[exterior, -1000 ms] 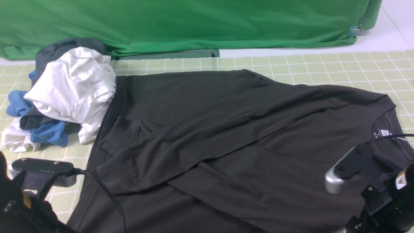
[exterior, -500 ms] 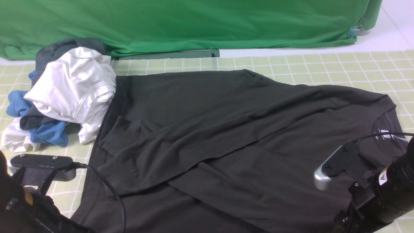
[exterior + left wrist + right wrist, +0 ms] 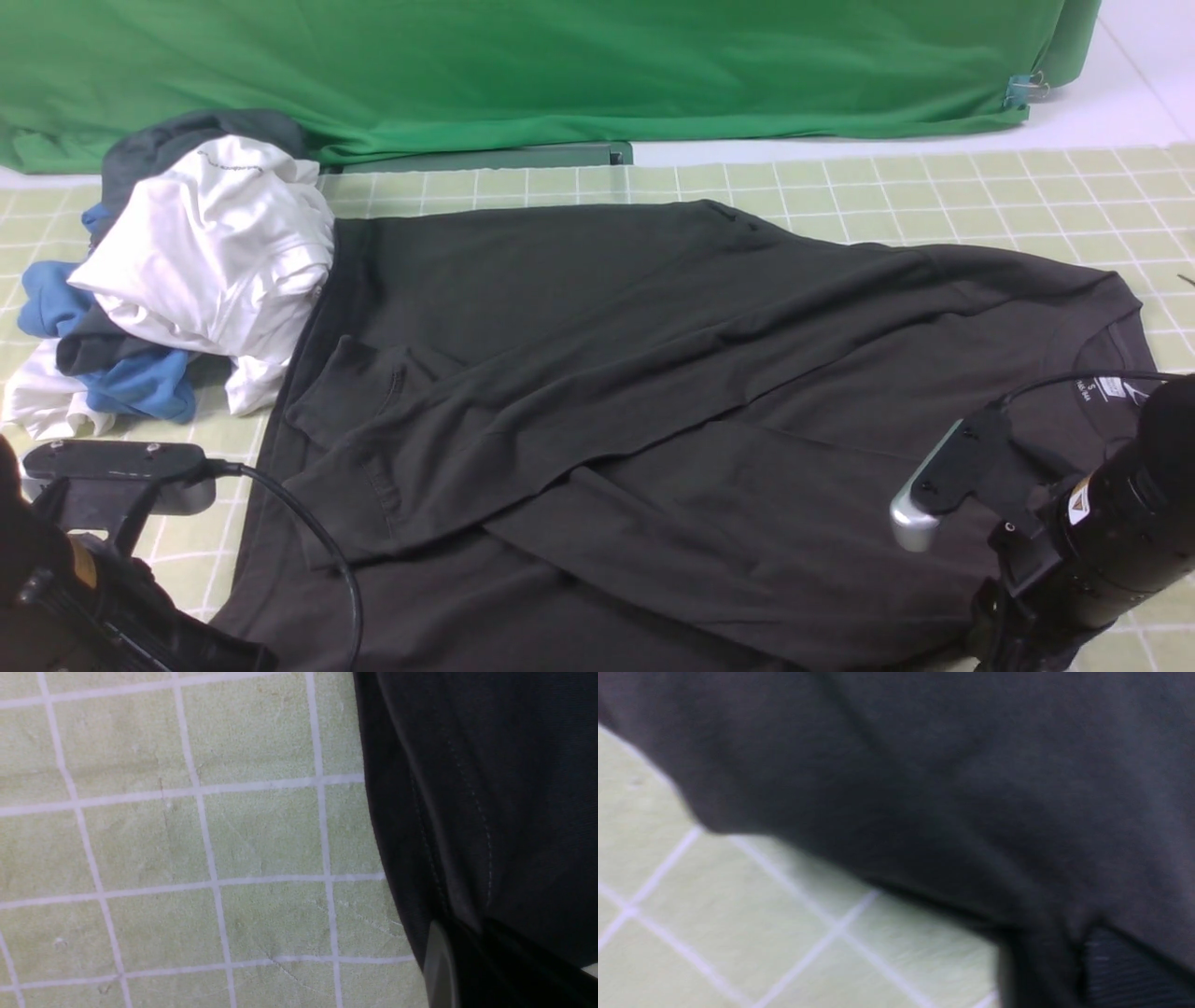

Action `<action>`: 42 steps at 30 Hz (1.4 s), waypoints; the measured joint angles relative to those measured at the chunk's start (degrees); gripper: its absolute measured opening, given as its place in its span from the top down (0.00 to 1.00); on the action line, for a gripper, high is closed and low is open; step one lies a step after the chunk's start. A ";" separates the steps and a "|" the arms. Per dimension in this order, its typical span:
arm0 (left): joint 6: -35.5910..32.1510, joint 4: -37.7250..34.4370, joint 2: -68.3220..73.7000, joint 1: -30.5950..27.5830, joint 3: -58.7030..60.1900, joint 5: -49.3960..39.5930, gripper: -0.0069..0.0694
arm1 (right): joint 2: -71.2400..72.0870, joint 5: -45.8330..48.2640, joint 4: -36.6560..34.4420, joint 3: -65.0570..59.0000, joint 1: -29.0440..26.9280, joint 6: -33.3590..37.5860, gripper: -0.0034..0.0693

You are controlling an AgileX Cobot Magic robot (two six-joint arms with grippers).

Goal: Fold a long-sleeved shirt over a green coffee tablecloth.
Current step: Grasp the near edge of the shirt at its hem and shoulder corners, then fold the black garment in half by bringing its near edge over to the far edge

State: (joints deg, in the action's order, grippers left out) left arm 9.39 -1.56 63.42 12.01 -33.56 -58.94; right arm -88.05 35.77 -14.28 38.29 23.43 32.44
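The black long-sleeved shirt [image 3: 653, 373] lies spread on the green coffee tablecloth [image 3: 934, 187], collar and white neck label to the right, sleeves folded across the body. My left arm [image 3: 84, 597] is at the near left by the hem. In the left wrist view my left gripper [image 3: 472, 961] is shut on the shirt's edge [image 3: 490, 788], beside bare cloth [image 3: 187, 835]. My right arm [image 3: 1092, 551] hangs over the near right shoulder area. In the blurred right wrist view my right gripper [image 3: 1073, 961] is closing on a fold of the shirt [image 3: 971, 765] at its edge above the cloth [image 3: 738, 933].
A pile of white, blue and dark garments [image 3: 187, 271] sits at the back left, touching the shirt's hem side. A plain bright green backdrop [image 3: 560, 65] hangs along the back, held by a clip [image 3: 1022, 89]. Beyond the far right corner is white surface [image 3: 1120, 103].
My right arm has shifted left and down over the shirt's near right edge, and its jaws are closing from wide open. My left arm has shifted slightly.
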 joint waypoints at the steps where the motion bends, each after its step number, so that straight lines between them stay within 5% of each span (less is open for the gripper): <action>1: 0.14 0.00 0.00 0.00 0.00 -0.05 0.90 | 0.07 1.04 0.00 0.25 0.36 0.07 0.85; 5: 0.46 0.00 -0.21 0.00 0.00 -1.29 0.90 | 2.07 6.00 0.00 1.13 1.40 0.59 0.92; 21: 2.95 -1.42 -12.34 0.00 -5.66 -5.15 0.90 | 22.22 18.29 6.30 2.79 1.69 -8.49 0.93; 27: 5.04 1.57 -5.01 0.00 -14.47 1.78 0.90 | 22.36 18.41 12.30 8.10 1.62 -12.34 0.93; 42: 5.44 4.27 23.34 -1.72 -39.72 7.78 0.90 | 6.25 17.58 13.56 22.89 -2.47 -12.51 0.93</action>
State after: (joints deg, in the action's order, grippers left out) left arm 14.83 2.71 86.76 10.29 -73.28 -51.17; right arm -81.80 53.35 -0.72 61.18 20.96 19.93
